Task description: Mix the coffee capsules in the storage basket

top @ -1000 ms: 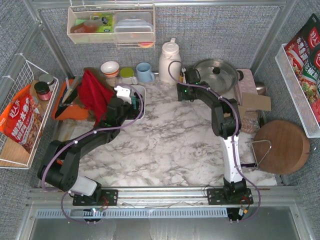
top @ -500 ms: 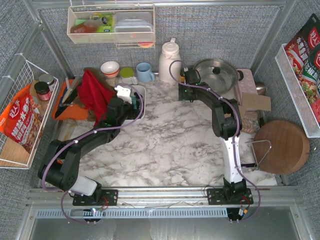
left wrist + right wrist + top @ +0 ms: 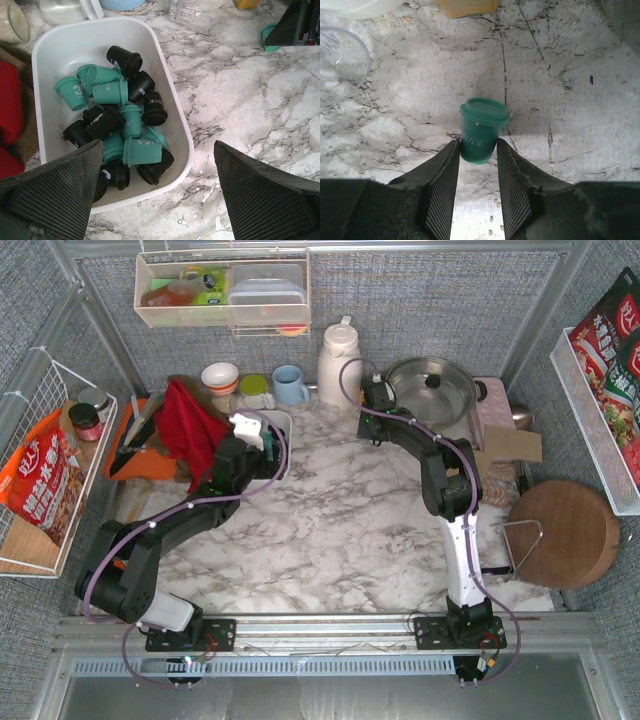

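The white storage basket lies on the marble at the left and holds a heap of teal and black coffee capsules. My left gripper hovers wide open over the basket's near right corner, its fingers touching nothing. In the top view the left gripper covers most of the storage basket. One teal capsule stands apart near the pot, and my right gripper is shut on its lower body, a finger pressing on each side. That lone capsule also shows in the left wrist view.
A clear glass stands left of the lone capsule. A white jug, blue mug, bowl and lidded steel pot line the back. A red cloth lies left of the basket. A round wooden board is right.
The right gripper's jaws have closed in on the lone teal capsule and its wrist has shifted slightly toward the back. The left arm has stayed still and open.
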{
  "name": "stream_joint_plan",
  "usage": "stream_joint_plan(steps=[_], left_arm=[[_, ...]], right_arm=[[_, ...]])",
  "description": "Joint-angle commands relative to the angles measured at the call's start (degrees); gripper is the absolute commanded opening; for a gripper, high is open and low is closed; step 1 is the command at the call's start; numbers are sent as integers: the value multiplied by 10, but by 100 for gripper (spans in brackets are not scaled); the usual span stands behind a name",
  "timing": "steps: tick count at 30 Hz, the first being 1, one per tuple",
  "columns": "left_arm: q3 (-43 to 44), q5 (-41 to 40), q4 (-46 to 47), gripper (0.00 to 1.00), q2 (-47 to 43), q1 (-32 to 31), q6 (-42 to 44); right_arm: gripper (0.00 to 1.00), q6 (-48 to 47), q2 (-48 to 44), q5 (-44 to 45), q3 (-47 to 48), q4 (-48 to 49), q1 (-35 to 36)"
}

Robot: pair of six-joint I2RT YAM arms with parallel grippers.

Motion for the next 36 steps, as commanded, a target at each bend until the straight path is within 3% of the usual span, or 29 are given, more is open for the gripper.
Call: stream_joint_plan(steps=[1,16,22,31,33,36], left_arm=[[-3,16,29,99,-1,1,5],[-1,68,38,99,7,1,14],[-11,81,60,99,6,1,21],[-17,94,74,99,5,0,18],[-17,94,74,99,5,-1,18],[-16,99,74,99,3,0,14]], right_arm=[[39,1,-8,22,-1,9,2],[39,-20,17,17,38,-13,-2],[29,-32,-6,11,7,9,-1],[28,-56,-36,12,-14,9,3],[32,-62,-36,12,-9,10,4],[49,-56,-14,31,22,-18,3]])
